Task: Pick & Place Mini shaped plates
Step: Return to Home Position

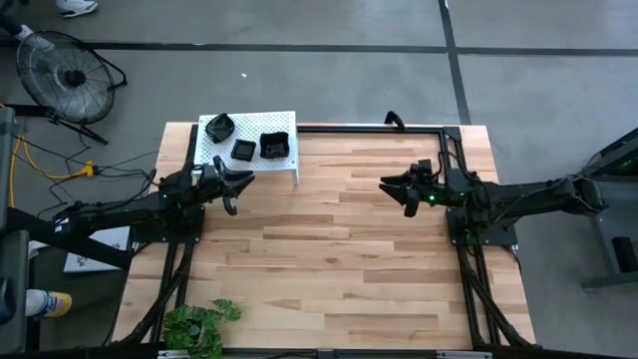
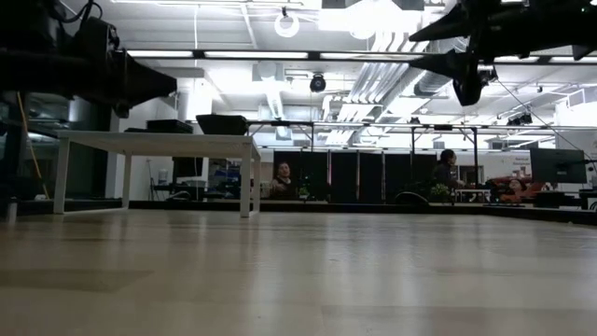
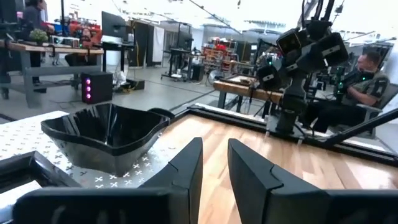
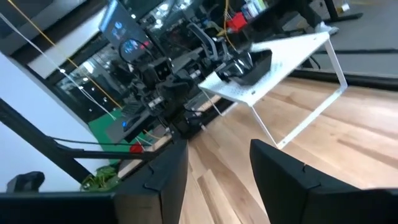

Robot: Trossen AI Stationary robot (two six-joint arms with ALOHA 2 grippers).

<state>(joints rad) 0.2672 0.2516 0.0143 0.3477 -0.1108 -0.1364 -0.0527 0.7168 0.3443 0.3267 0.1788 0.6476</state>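
Left gripper (image 1: 239,192): empty, fingers parted narrowly, hovering just off the near edge of the white shelf (image 1: 284,122).
Mini shaped plates lie on that shelf at the tabletop's (image 1: 329,269) far left corner: leaf-like plate (image 1: 219,126) at the shelf's far left, small square plate (image 1: 243,150) and larger square plate (image 1: 274,146) nearer the gripper, none touching it. Right gripper (image 1: 395,194): empty, fingers part open, toward the tabletop's right edge, well apart from the plates.

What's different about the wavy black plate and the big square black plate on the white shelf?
The wavy plate has a curvy, uneven rim; the big square plate has a curvy rim too, but a squarer outline. The wavy plate sits at the left end of the shelf; the big square plate sits nearer the right end. Both are shiny black.
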